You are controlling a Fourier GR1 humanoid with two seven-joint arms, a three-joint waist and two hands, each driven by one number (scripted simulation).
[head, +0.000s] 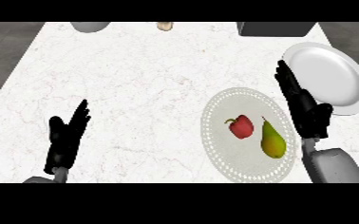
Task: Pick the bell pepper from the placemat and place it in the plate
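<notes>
A red bell pepper [240, 126] with a green stem lies on the round white placemat [235, 102] at the right of the counter, next to a yellow-green pear [272, 140]. The white plate [326, 76] sits beyond the mat at the right edge. My right hand [303, 105] is open, fingers straight, over the mat's right rim between the pear and the plate, apart from the pepper. At the lower left my left hand [65, 140] rests open with its fingers up.
Along the counter's far edge stand a grey bowl [89, 26], a small beige object [165, 26] and a dark box [273, 28]. White marble counter [133, 80] stretches between the hands.
</notes>
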